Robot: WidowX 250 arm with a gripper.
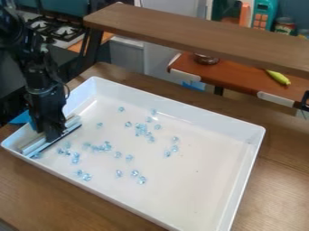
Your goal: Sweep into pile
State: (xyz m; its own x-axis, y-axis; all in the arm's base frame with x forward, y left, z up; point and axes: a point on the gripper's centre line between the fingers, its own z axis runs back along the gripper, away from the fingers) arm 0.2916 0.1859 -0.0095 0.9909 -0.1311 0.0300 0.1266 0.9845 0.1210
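Tray (199,194) white — beads (141,129) pale blue — corn (278,77) yellow-green.

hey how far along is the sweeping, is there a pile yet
No single pile yet. The blue pieces form only small clumps, with others scattered across the white tray. In hand, the claw appears to hold the sweeping tool at the tray's left end. Gathering the loose pieces together is left.

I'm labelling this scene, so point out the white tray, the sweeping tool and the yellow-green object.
White tray (181,110): camera view, inner face of its far wall.
Sweeping tool (41,146): camera view, white strip near its lower-left end.
Yellow-green object (278,77): camera view, middle of its body.
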